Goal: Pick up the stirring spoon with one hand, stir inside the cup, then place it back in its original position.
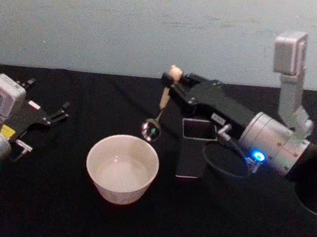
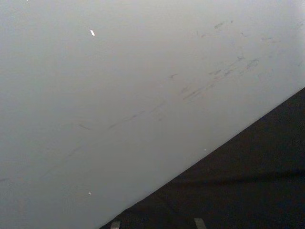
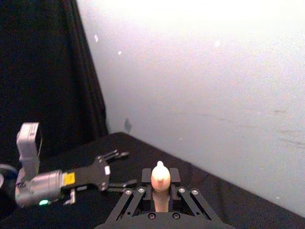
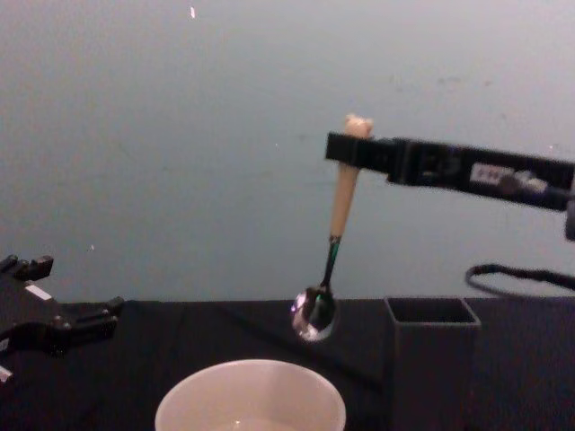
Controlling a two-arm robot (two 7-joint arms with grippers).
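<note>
The stirring spoon (image 1: 163, 103) hangs bowl-down in the air, its shiny bowl just above and behind the far rim of the cream-white cup (image 1: 121, 169). My right gripper (image 1: 170, 84) is shut on the beige handle just under the knob, reaching in from the right. In the chest view the stirring spoon (image 4: 340, 202) dangles from the right gripper (image 4: 352, 151) over the cup (image 4: 252, 400). The right wrist view shows the knob (image 3: 160, 175) between the fingers. My left gripper (image 1: 54, 110) rests open at the table's left, well away from the cup.
A dark grey square holder (image 1: 194, 146) stands just right of the cup, under my right forearm. A black cable (image 1: 223, 162) loops beside it. The table is covered in black cloth, with a pale wall (image 2: 119, 86) close behind.
</note>
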